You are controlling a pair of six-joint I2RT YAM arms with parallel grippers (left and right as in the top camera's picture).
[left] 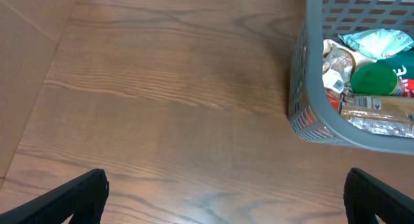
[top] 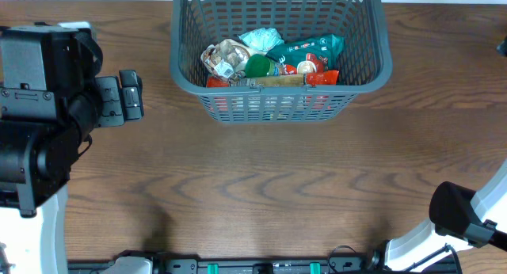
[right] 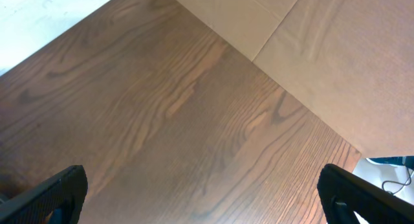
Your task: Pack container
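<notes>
The container point(top: 366, 78), a dark grey lattice basket, stands at the far middle of the table. Inside lie several snack packets: a green one point(top: 315, 47), a pale teal one point(top: 261, 39), a brown-and-white one point(top: 225, 58) and red ones point(top: 323, 77). In the left wrist view the container point(left: 310, 81) is at the right, with the packets point(left: 372, 78) showing over its rim. My left gripper point(top: 133, 94) hovers left of the container, apart from it. It is open point(left: 226, 201) over bare wood. My right gripper point(right: 210, 198) is open too, with nothing between its fingers.
The right arm point(top: 463, 218) sits at the near right corner of the table. The left arm's wrist and gripper fill the left side. In the right wrist view the table edge point(right: 259, 56) borders a beige floor.
</notes>
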